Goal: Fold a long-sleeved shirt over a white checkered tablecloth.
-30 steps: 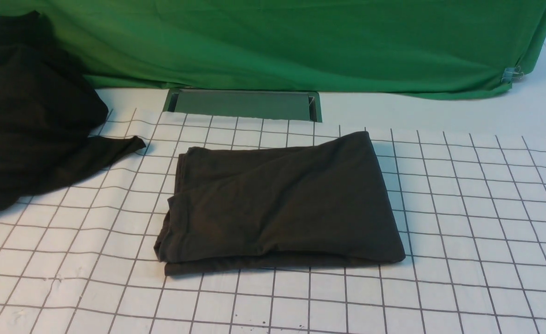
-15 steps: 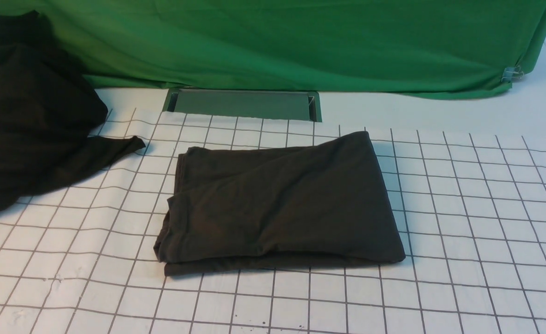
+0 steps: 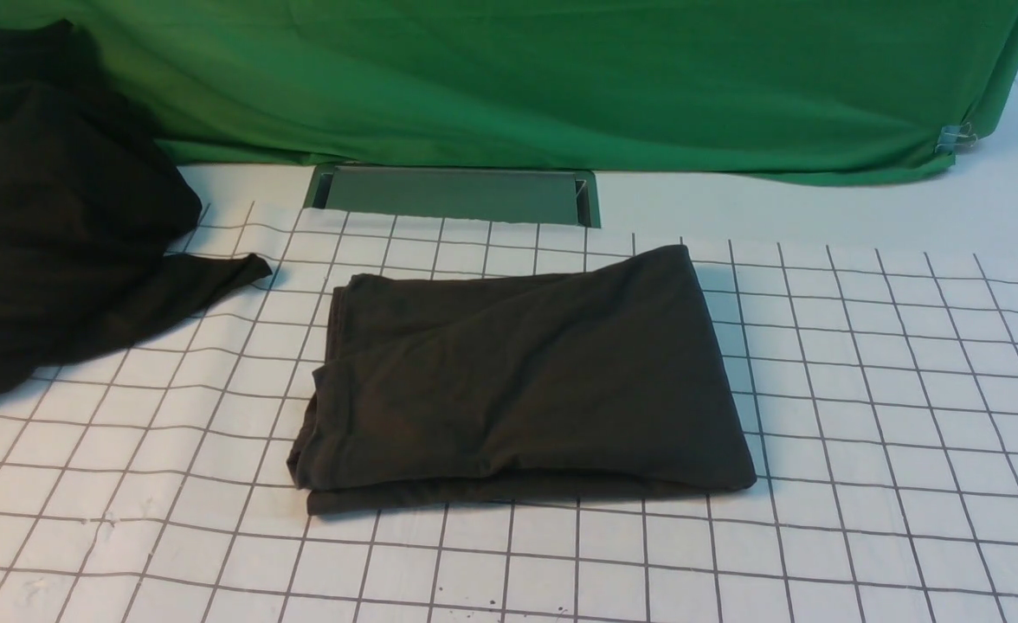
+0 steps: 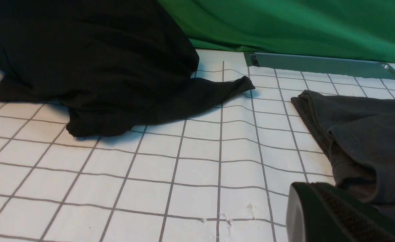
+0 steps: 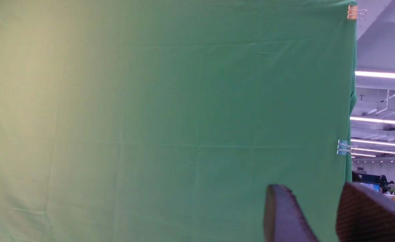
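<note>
Lying folded on the tablecloth: the long-sleeved shirt.

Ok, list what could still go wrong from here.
1. The folded shirt has a loose lower layer sticking out at its near edge; a nudge could undo the fold.
2. The left gripper sits well to the left of that shirt but may snag it if it moves in.
3. The black garment pile has a flap trailing across the tablecloth.
</note>
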Robot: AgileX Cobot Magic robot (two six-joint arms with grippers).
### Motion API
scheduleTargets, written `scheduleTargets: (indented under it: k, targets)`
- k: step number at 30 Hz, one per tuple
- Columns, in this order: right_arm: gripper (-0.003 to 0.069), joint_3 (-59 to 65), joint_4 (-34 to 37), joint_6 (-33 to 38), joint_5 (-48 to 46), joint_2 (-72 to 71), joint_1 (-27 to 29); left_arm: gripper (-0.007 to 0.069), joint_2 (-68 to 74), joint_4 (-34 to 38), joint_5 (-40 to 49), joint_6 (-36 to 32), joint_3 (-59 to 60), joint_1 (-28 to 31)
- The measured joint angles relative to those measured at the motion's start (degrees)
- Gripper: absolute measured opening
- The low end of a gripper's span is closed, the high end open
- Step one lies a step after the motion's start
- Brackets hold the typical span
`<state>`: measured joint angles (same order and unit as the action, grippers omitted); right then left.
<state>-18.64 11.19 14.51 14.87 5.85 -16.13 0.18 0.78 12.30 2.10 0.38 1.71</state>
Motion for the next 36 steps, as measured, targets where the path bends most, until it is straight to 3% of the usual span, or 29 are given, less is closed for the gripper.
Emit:
scheduleTargets:
  k: [11,20,29,36]
  targets:
    - [0.0241,0.1,-0.1,2.0,-1.2,0.1,0.0,0.0001,0.0,-0.3,0.0,0.0,0.0,0.0]
    - [0.0241,3.9,-11.2,-4.8,-4.5,1.8,0.0,0.0001,0.0,-0.3,0.0,0.0,0.0,0.0]
    - [0.0241,10.3,-11.5,-4.7,-13.7,1.8,0.4,0.0001,0.0,-0.3,0.0,-0.4,0.0,0.0]
    - [0.0241,19.1,-11.6,-8.0,-26.0,-4.3,11.1,0.0001,0.0,-0.3,0.0,-0.4,0.0,0.0]
